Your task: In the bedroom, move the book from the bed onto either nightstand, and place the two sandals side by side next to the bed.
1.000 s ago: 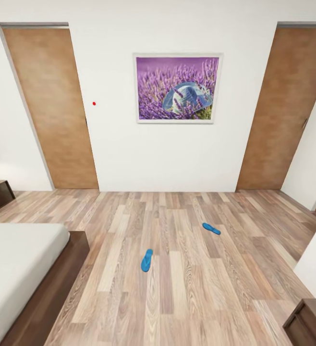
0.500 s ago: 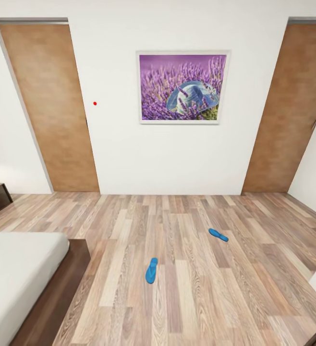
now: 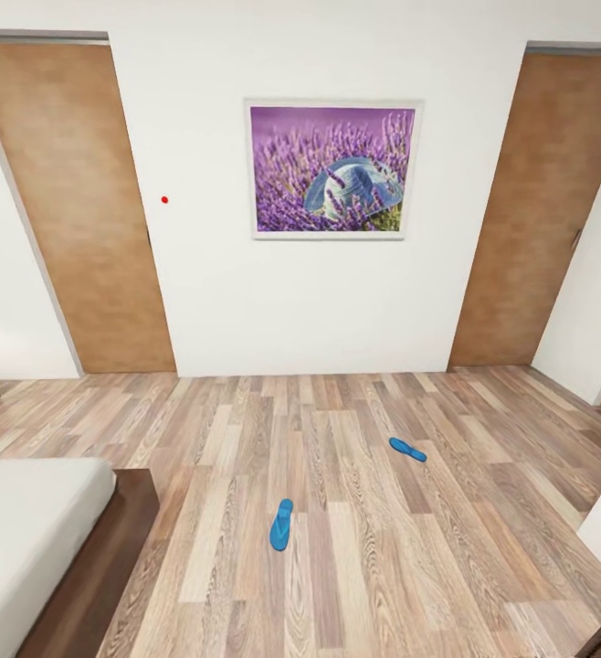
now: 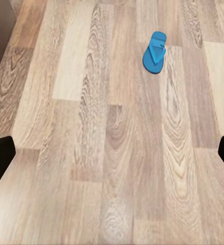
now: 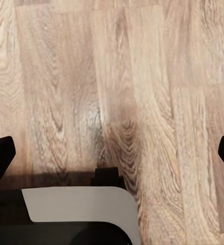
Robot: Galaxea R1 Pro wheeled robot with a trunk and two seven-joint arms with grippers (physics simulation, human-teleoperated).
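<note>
My left gripper (image 4: 112, 153) hangs spread wide and empty over the plank floor (image 4: 112, 194), ready for the near sandal (image 4: 154, 51) lying just ahead. My right gripper (image 5: 112, 153) is likewise parted, holding nothing. The far sandal (image 3: 407, 449) lies well apart from the near one, towards the wall. The bed (image 3: 36, 539) sits at the floor's left edge; no book is visible on it.

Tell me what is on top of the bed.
The visible part of the bed carries a bare pale-grey mattress with nothing lying on it. Most of the bed runs out of the head view's frame, so whether the book is on it cannot be told.
</note>
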